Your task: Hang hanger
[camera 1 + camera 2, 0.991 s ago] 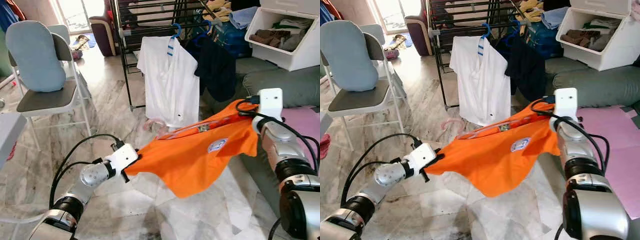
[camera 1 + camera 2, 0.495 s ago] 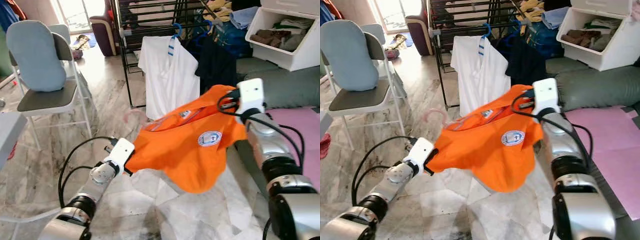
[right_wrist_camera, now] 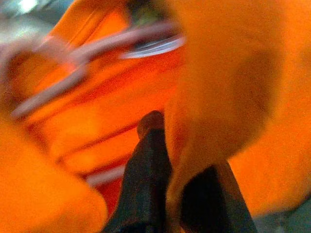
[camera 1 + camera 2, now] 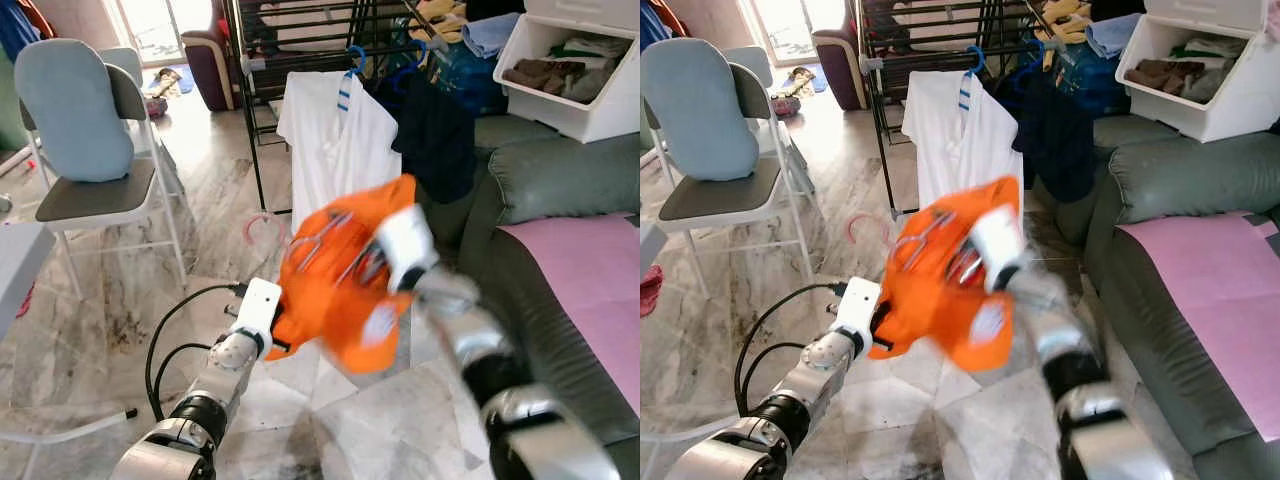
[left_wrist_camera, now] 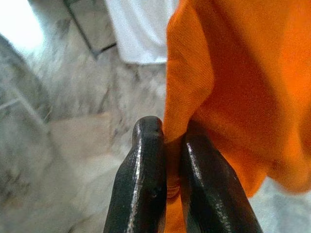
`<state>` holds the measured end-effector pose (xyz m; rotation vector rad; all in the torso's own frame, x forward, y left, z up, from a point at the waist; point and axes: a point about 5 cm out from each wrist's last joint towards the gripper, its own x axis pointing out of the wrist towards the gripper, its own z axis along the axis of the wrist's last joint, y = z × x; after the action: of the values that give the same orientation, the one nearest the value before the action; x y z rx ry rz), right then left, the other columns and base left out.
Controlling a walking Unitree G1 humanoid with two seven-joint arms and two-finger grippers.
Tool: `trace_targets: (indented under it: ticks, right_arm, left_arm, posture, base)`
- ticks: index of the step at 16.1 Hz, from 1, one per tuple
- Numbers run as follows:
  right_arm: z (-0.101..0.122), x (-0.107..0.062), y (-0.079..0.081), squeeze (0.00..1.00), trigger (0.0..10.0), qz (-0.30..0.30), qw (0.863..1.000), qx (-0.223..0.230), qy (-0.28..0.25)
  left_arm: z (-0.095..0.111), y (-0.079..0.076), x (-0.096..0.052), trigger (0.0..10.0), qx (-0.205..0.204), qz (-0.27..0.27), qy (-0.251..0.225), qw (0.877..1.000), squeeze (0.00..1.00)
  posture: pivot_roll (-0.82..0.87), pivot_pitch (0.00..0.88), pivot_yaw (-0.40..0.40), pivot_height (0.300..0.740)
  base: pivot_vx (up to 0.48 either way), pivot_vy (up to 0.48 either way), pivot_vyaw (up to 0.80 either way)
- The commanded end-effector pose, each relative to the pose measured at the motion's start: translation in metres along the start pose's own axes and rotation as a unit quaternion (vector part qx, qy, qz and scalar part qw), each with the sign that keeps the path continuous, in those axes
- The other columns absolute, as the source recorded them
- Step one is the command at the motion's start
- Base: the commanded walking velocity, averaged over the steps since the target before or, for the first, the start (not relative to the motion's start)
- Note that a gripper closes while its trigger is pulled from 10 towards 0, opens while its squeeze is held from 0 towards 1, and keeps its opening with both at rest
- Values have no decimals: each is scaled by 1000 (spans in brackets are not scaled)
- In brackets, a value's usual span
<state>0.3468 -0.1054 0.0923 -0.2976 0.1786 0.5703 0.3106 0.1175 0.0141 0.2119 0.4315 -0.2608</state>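
Orange shirt (image 4: 335, 270) between both pincers

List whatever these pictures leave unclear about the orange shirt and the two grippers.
- Right gripper: right wrist view blurred; orange shirt wraps the jaws, so the grip is unclear.
- Pink hanger: mostly hidden inside the shirt.
- Right arm and shirt badge: motion-blurred in both eye views.
- Left gripper: clearly shut on the shirt's edge.

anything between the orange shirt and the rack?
Orange shirt is pinched in both tools, left and right. The white shirt already hanging on the rack lies straight ahead, covering that stretch of rail.
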Motion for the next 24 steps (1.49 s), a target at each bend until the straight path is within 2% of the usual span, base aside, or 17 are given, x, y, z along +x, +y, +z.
trace_targets:
  ticks: [1, 2, 3, 5, 8, 9, 11, 12, 14, 15, 16, 18, 21, 23, 24]
  right_arm:
    - [-5, 1, 21, 0, 10000, 63, 998, -20, 19]
    - [-13, -2, 27, 0, 10000, 78, 996, -24, 33]
    - [-28, -9, 35, 0, 10000, 103, 993, -33, 55]
    - [-37, -15, 39, 0, 10000, 117, 990, -40, 67]
    - [-54, -38, 57, 0, 10000, 202, 974, -59, 89]
    - [-56, -42, 60, 0, 10000, 219, 970, -59, 91]
    - [-58, -48, 65, 0, 10000, 248, 962, -60, 96]
    - [-58, -48, 64, 0, 10000, 242, 963, -69, 99]
    - [-58, -42, 57, 0, 10000, 198, 972, -79, 99]
    - [-58, -37, 48, 0, 10000, 155, 980, -65, 104]
    - [-58, -35, 48, 0, 10000, 147, 982, -50, 103]
    - [-58, -34, 54, 0, 10000, 159, 980, -57, 101]
    - [-53, -27, 52, 0, 10000, 121, 987, -65, 85]
    - [-42, -22, 33, 0, 10000, 42, 994, -78, 57]
    - [-30, -19, 12, 0, 10000, -30, 997, -66, 29]
  left_arm:
    - [15, 2, 4, 0, -5, 16, -23, 1000, 0]
    - [12, 3, 3, 0, -10, 26, -14, 1000, 0]
    - [5, 8, 2, 1373, -19, 46, 1, 999, 0]
    - [1, 12, 0, 1137, -32, 57, 9, 998, 0]
    - [-10, 24, -3, 275, -39, 99, 41, 993, 0]
    - [-11, 26, -4, 549, -41, 109, 45, 992, 0]
    - [-11, 26, -3, 2392, -51, 122, 57, 990, 0]
    - [-9, 25, -3, 2510, -52, 125, 54, 989, 0]
    - [-8, 24, -2, 2118, -49, 125, 50, 990, 0]
    - [-12, 28, -4, 2275, -53, 141, 55, 987, 0]
    - [-15, 28, -5, 2235, -64, 142, 61, 986, 0]
    - [-16, 30, -6, 3255, -68, 150, 66, 984, 0]
    - [-12, 27, -4, 3647, -64, 146, 58, 986, 0]
    - [-6, 30, -4, 4078, -3, 140, 33, 990, 0]
    - [-3, 35, -5, 4039, 59, 138, 13, 989, 0]
  posture:
    - [-165, 0, 33, 740]
    - [-165, 0, 33, 740]
    - [-163, 0, 38, 740]
    - [-165, 0, 43, 740]
    - [-162, 0, 53, 740]
    - [-160, 0, 53, 740]
    - [-157, 0, 53, 740]
    - [-156, 0, 53, 740]
    - [-153, 0, 52, 740]
    - [-152, 0, 54, 740]
    - [-152, 0, 54, 740]
    - [-149, 0, 53, 740]
    - [-151, 0, 55, 740]
    - [-153, 0, 57, 740]
    - [-153, 0, 57, 740]
  base:
    - [0, 0, 0]
    - [0, 0, 0]
    - [0, 0, 0]
    - [0, 0, 0]
    - [0, 0, 0]
    - [0, 0, 0]
    - [0, 0, 0]
    - [0, 0, 0]
    - [0, 0, 0]
    - [0, 0, 0]
    - [0, 0, 0]
    - [0, 0, 0]
    - [0, 0, 0]
    - [0, 0, 0]
    - [0, 0, 0]
